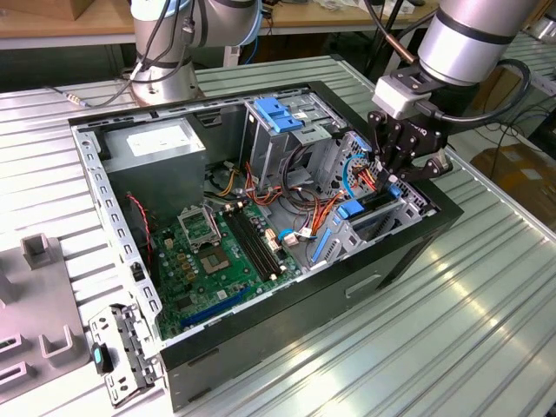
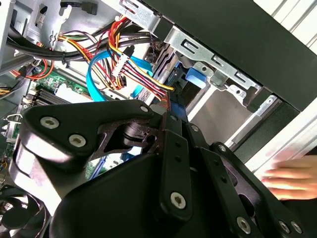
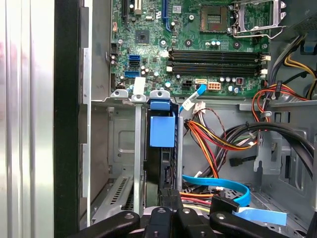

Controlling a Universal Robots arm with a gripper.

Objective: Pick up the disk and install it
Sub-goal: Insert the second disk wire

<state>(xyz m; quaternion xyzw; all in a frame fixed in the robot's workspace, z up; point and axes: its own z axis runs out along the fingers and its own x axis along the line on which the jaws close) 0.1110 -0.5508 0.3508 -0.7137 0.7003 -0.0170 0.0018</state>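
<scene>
Claw clenched shut beside the disk, seated upright in the drive cage at the case's front corner, blue rail tab showing. Likely risks: snagging the nearby cables, or jamming if tilted. A hand close outside the case.

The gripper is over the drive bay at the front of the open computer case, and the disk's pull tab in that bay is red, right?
Not quite. The gripper is at the drive bay of the open computer case, but the first wrist view shows the disk's tab is blue, not red.
</scene>
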